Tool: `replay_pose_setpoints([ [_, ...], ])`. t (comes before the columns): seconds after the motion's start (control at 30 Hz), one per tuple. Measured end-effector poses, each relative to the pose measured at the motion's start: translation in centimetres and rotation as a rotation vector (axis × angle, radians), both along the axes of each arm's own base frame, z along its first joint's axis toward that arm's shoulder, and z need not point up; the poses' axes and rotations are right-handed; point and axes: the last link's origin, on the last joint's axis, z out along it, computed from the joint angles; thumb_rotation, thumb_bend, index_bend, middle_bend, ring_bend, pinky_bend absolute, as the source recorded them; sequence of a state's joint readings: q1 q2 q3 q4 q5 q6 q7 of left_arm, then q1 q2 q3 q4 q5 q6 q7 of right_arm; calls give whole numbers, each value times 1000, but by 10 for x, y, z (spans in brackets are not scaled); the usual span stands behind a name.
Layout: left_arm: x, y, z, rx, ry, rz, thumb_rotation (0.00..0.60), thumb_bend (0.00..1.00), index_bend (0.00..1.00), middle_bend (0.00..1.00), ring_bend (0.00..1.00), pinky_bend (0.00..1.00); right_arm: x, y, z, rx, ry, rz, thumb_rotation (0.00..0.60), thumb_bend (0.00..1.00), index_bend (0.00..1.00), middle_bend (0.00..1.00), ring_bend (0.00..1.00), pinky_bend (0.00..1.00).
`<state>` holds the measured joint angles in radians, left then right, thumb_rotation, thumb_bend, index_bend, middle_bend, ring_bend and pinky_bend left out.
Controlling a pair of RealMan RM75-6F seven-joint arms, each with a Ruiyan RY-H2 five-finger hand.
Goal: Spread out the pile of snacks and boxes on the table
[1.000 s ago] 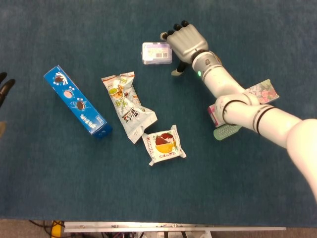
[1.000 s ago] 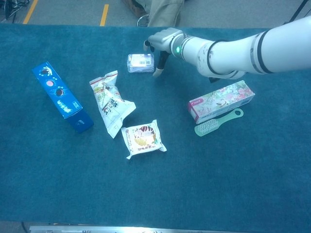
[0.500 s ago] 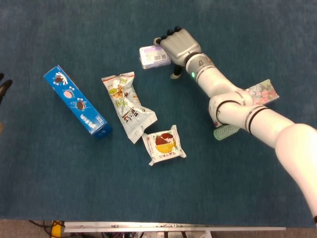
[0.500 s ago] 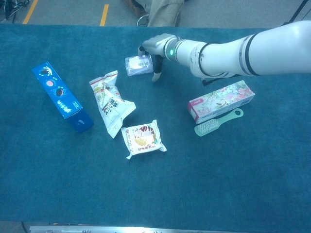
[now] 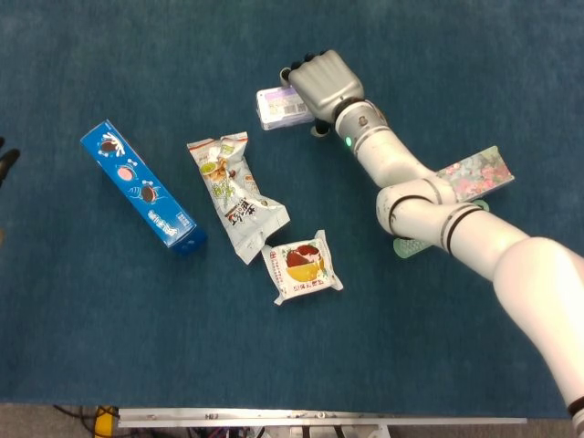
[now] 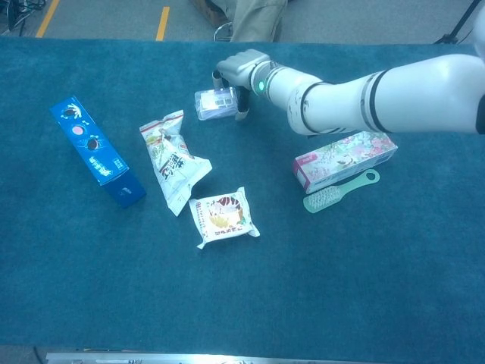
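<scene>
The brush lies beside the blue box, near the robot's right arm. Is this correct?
Not quite. The brush lies beside the flowered pink box, not the blue box, which is far on the other side of the table. The chest view shows this. It is near the right arm.

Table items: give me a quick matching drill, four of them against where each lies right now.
Things:
1. blue cookie box
2. small pale packet
3. green brush
4. floral box

Places:
A. directly beside the floral box, on its near side
B. under the right arm, right part of the table
C. far left, standing apart
D. at the right hand, far side of the table

Pairs: 1-C, 2-D, 3-A, 4-B
</scene>
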<state>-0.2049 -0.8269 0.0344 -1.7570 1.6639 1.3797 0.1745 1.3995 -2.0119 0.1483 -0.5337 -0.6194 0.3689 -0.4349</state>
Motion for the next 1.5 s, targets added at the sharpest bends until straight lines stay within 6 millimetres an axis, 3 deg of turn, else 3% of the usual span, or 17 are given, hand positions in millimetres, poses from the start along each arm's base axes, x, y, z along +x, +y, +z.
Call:
replay_pose_setpoints([
  [0.23,-2,0,0,-5,3,8,600,358,1,63,94,248,3,1,-3,-12,2,13,600,202,337,319,264,319],
  [0.6,0,-1,-1,-11,0,2,600,358,1,63,94,248,0,2,-5,-24,4,23,600,205,409,367,351,412],
  [0.9,2,1,-5,-27,3,-3,600,358,1,63,94,248,-11,3,12,-4,-11,39,600,195,411,368,367,425],
  [1.2,11,7,-16,-59,0,-29,600,358,1,63,94,248,-37,30,56,70,-58,62,600,181,411,368,369,425],
  [1.5,21,13,-30,-96,-8,-56,600,358,1,63,94,248,-101,70,138,58,-53,32,600,175,411,368,370,427],
])
